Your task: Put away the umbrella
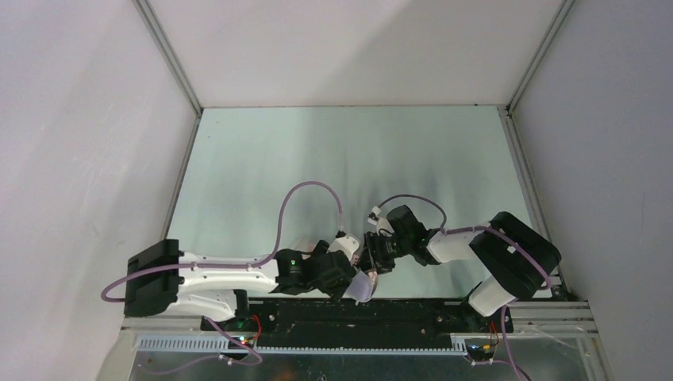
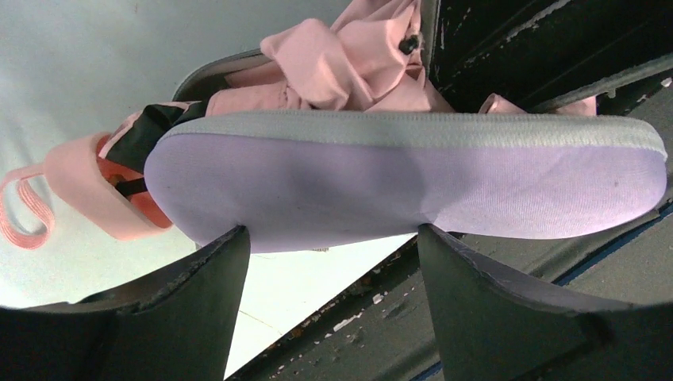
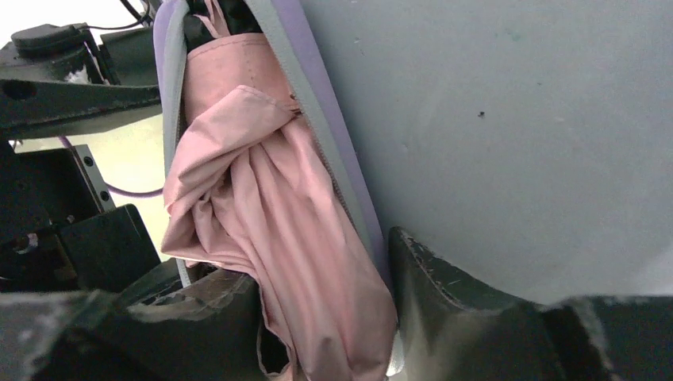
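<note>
While both arms crowd in at 6 o'clock on the table (image 1: 333, 159), the top camera shows me the lilac case (image 1: 362, 287) at the near edge, with the left gripper (image 1: 348, 274) at its 10 o'clock and the right gripper (image 1: 371, 259) at its 12. From the left wrist, the case lies broadside across the frame. The umbrella (image 2: 349, 63) is bunched behind it at 12 o'clock, and its handle (image 2: 83, 186) and strap (image 2: 20, 210) poke out at 9. My left jaws stand spread with nothing between them, tips just touching the case's lower edge. From the right wrist, pink fabric spills out of the case from 11 to 6 o'clock. My right fingers (image 3: 444, 294) touch it on either side, but I cannot tell whether they pinch it yet. I judge the fabric light, soft and slippery, apt to bulge out, so I would hold the stiff case or the handle and tuck the folds in rather than pull.
</note>
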Controlling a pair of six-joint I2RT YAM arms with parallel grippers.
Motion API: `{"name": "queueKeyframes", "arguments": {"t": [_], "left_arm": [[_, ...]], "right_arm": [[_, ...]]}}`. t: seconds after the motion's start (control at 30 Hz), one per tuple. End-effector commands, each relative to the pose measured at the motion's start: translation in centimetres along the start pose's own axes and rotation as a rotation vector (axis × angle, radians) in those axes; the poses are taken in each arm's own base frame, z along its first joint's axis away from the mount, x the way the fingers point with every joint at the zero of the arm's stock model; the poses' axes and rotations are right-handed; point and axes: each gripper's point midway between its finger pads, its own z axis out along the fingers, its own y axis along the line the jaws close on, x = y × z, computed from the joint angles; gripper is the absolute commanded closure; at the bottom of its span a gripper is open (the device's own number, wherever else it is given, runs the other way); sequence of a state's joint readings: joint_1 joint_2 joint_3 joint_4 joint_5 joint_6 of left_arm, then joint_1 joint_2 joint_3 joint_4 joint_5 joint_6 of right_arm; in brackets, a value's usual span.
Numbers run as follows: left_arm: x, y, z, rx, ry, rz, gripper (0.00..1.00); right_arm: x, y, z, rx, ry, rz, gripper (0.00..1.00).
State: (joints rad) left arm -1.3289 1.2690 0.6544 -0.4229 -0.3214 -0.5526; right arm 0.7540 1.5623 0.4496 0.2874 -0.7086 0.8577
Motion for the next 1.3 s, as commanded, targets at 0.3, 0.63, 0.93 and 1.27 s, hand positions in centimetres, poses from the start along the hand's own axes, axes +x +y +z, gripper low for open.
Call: {"name": "queueKeyframes", "arguments": {"t": [0.3, 0.63, 0.93, 1.27], "left_arm": [[-6.2, -2.3, -0.6, 0.164, -0.312, -0.175, 0.13], [-10.1, -0.6, -3.4, 0.194, -0.438, -0.035, 0.12], [-6.7, 1.2, -2.3, 0.098, -0.246, 0.117, 0.11], [-8.3, 5.7, -5.6, -0.166, -0.186, 0.197, 0.08]], "right_arm": [[0.3, 3.5, 0.2, -0.131, -0.018, -0.172, 0.67], [-4.4, 1.8, -4.3, 0.236, -0.184, -0.383, 0.89], [-4.9, -1.5, -4.9, 0.437, -0.161, -0.508, 1.0], [-3.7, -4.7, -2.3, 0.485, -0.053, -0.487, 0.99]]}}
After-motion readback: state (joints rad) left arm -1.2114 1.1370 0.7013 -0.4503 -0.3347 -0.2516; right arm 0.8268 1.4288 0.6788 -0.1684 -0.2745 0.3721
